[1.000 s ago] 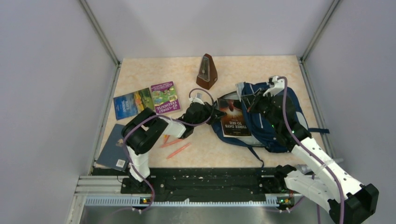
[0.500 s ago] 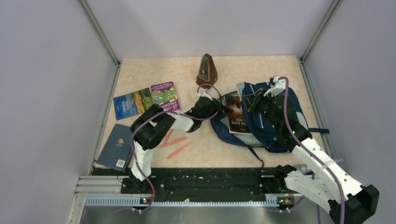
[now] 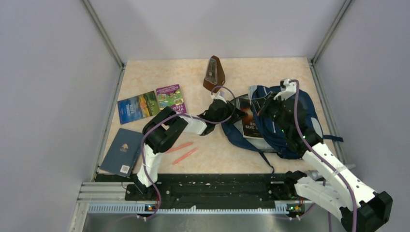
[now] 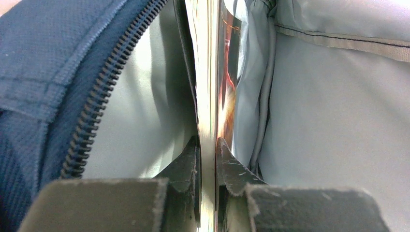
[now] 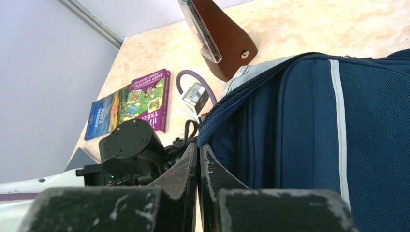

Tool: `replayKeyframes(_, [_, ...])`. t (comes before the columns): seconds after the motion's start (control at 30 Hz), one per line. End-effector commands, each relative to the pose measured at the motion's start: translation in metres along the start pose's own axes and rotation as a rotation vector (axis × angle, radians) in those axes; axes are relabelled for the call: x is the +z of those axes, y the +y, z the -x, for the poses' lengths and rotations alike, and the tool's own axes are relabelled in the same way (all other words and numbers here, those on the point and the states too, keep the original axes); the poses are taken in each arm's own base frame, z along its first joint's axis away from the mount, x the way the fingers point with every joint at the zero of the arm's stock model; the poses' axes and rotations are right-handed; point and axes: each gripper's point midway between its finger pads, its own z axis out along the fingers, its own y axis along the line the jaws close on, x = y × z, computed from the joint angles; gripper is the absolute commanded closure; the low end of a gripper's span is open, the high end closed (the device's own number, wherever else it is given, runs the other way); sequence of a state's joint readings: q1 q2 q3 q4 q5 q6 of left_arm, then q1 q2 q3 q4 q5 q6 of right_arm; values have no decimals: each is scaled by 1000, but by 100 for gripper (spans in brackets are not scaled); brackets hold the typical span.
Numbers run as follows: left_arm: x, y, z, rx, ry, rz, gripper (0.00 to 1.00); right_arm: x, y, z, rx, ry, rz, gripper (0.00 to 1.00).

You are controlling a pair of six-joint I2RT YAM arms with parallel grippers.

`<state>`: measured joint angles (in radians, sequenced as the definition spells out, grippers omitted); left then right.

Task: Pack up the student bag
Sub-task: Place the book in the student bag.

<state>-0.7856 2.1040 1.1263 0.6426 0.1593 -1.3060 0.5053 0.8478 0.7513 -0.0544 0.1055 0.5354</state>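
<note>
the student bag (image 3: 290, 128) is lying on the right side of the desk (image 3: 270, 72), with its unzipped mouth facing left. the left gripper (image 4: 208, 147) is reaching right into that mouth, jaws clamped on the edge of a dark paperback (image 3: 250, 123). in the left wrist view the book is sitting edge-on between the grey lining walls, and from above a good part of it is already tucked inside the bag. the right gripper (image 5: 198, 153) is sitting at the bag's upper rim, jaws squeezed together with the navy rim fabric looking pinched between them. a brown metronome (image 3: 213, 74) is standing just behind the bag's mouth. over on the left, a purple book (image 3: 171, 100) and a blue book (image 3: 137, 107) are lying side by side, a navy book (image 3: 121, 152) is sitting nearer the front edge, and two thin orange sticks (image 3: 183, 151) are lying between that one and the bag.
</note>
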Motion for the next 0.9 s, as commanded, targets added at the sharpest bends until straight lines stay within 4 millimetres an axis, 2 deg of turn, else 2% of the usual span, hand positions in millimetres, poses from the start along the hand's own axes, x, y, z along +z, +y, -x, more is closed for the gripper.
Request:
replayKeyframes(0.0, [3,-22,-7,46,-1,-60,100,-13,31,53,43,-168,111,100])
replayKeyframes(0.17, [-24,-42,7,63,-51,-135,100,-17,30,57,43,-184,102,100])
replayKeyframes(0.27, [-38,-56,9,52,-48,-166,100,-20,29,60,44,-194,100,100])
replayKeyframes(0.53, [-70,-110,14,11,-67,-314,100,-21,31,61,45,-197,104,100])
replayKeyframes(0.7, [-66,-122,12,-9,-56,-363,100,-20,30,62,48,-198,102,100])
replayKeyframes(0.87, [-41,-107,1,-21,-26,-331,100,-20,31,62,52,-199,103,100])
